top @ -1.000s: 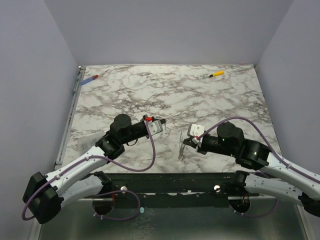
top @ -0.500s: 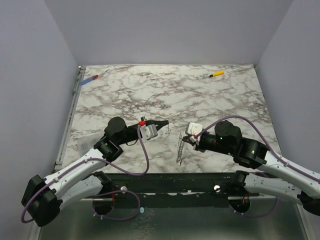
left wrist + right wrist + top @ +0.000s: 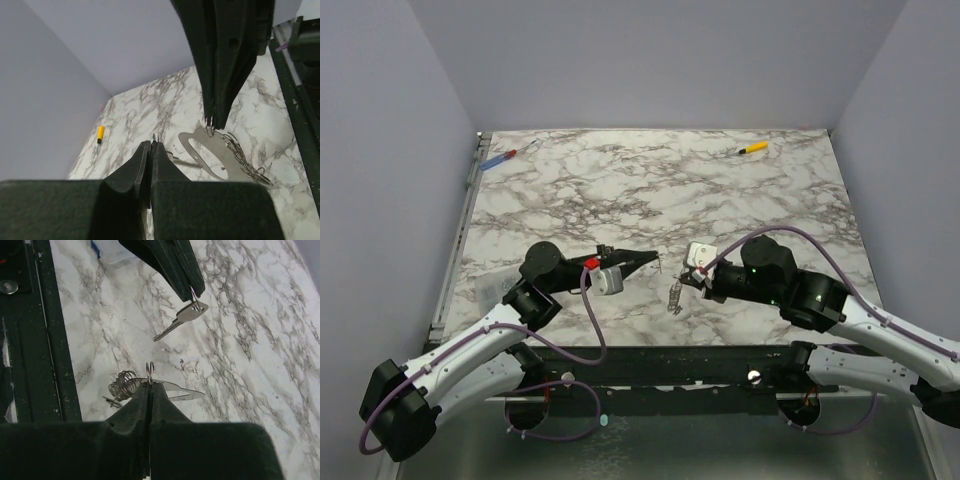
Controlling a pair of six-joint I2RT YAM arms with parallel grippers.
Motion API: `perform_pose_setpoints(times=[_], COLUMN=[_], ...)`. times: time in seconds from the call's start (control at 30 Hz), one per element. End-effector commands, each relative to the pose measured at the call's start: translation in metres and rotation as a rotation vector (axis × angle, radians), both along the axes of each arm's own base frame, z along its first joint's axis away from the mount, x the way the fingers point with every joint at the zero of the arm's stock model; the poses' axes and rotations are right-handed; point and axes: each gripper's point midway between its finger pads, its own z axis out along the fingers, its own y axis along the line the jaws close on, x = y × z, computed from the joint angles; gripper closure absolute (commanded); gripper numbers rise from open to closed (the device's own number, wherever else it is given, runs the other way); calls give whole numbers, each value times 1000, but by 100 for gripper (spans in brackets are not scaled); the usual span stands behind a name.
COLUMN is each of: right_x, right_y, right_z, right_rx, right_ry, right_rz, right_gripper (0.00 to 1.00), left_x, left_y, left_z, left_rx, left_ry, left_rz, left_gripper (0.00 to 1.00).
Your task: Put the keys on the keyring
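Observation:
My left gripper (image 3: 654,258) is shut on a key's small ring, a tiny loop poking out past its tips. In the right wrist view a single silver key (image 3: 182,317) hangs from that ring under the left gripper (image 3: 194,290). My right gripper (image 3: 687,282) is shut on a thin ring of the keyring (image 3: 675,298), which dangles well above the marble table (image 3: 650,190). The keyring shows as a flat silver plate with a cut-out (image 3: 220,160) and a wire coil (image 3: 124,382). The two grippers' tips point at each other, a short gap apart.
A yellow-handled tool (image 3: 753,148) lies at the table's far right and a blue-and-red tool (image 3: 500,159) at the far left corner. The black base rail (image 3: 670,360) runs along the near edge. Grey walls close in on both sides and the back.
My left gripper has turned and reached right toward the right gripper. The right gripper has shifted left with the keyring, which now hangs in a shorter bunch.

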Motion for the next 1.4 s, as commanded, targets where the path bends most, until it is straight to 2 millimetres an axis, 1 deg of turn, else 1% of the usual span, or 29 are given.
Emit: perform_pose_setpoints(times=[0.0,0.13,0.27,0.73,1.0,1.37], right_x=[-15,-23,-26,-21,-21,-22], right_y=[12,16,19,22,24,25], right_z=[14,18,17,21,18,18], right_rx=[26,26,2,-2,-10,-9], right_ry=[41,77,112,87,95,98], right_rz=[94,137,154,147,157,163], right_gripper=[99,99,99,99,99,99], left_x=[-28,-36,-38,-47,-56,-59], left_y=[-6,-8,-8,-13,-15,-17], left_z=[-2,-2,-5,-10,-12,-15], left_rx=[21,25,32,47,58,64], left_ry=[-39,-29,-18,2,16,23], left_rz=[-169,-215,-227,-271,-322,-338], left_gripper=[100,100,100,100,100,100])
